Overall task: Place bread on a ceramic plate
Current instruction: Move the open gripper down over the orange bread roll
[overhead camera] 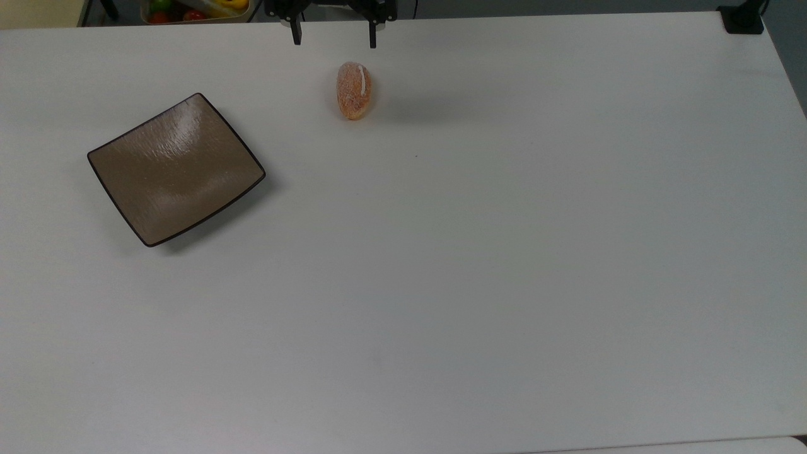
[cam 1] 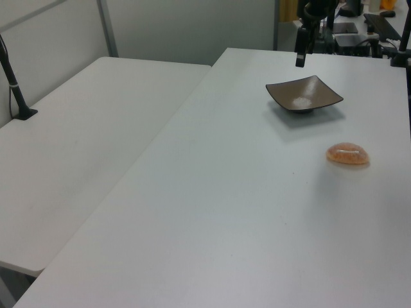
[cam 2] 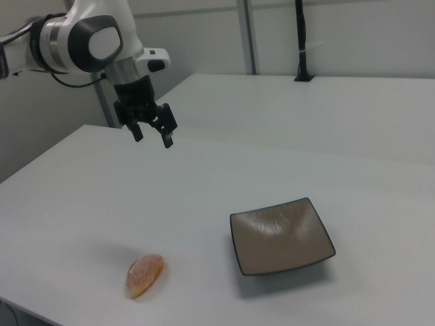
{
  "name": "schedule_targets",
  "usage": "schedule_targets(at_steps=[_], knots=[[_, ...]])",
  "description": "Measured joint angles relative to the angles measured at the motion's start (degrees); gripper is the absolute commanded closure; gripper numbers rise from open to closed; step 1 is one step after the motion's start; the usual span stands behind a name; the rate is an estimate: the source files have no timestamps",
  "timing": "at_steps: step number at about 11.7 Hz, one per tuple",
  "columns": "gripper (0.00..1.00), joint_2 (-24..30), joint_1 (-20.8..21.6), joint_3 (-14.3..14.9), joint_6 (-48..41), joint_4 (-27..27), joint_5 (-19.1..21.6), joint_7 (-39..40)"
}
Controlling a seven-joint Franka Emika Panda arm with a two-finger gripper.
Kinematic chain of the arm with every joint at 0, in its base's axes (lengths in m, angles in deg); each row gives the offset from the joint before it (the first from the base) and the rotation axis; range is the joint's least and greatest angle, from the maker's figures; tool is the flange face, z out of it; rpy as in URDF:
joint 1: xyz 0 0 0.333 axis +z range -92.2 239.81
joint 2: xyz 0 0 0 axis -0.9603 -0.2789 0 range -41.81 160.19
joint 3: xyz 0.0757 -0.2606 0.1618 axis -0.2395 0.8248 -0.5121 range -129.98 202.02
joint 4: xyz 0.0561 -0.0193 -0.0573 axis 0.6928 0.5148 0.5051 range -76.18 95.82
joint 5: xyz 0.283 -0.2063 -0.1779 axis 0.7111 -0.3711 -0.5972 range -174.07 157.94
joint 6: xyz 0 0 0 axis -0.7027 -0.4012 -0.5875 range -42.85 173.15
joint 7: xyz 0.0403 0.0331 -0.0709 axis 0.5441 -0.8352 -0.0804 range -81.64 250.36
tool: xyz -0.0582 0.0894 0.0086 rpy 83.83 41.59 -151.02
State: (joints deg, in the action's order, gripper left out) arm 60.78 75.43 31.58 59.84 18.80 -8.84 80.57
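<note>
No readable writing or brand marks on any item.

Gripper (overhead camera: 334, 39): fingers are spreading wide apart, holding nothing and touching nothing. In the right view the gripper (cam 2: 154, 135) is hanging above the white table (overhead camera: 479, 265), clear of the surface. In the top view it is sitting at the top edge of the table, just above the bread.

Bread (overhead camera: 354, 90): lying on the bare table, white stripe facing up, long axis running roughly top to bottom in the top view. Not on the plate. In the right view the bread (cam 2: 144, 275) is resting close to the table's near edge; in the left view the bread (cam 1: 347, 154) is lying toward the left view's right.

Ceramic plate (overhead camera: 176, 168): sitting rotated on the table, corners pointing diagonally, well apart from the bread, toward the top view's left. It is carrying nothing. In the left view the plate (cam 1: 304, 95) is sitting farther back than the bread.

Open room: a broad stretch of bare tabletop is lying between bread and plate, and across the top view's lower and right parts. A second white table (cam 1: 83, 147) is adjoining in the left view.
</note>
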Motion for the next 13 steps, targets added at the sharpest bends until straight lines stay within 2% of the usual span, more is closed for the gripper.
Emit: schedule_targets(at_steps=[10, 13], knots=[[0.0, -0.3, 0.0, 0.0, 0.0, 0.6, 0.0, 1.3], [0.0, 0.2, 0.0, 0.0, 0.0, 3.5, 0.0, 1.5]])
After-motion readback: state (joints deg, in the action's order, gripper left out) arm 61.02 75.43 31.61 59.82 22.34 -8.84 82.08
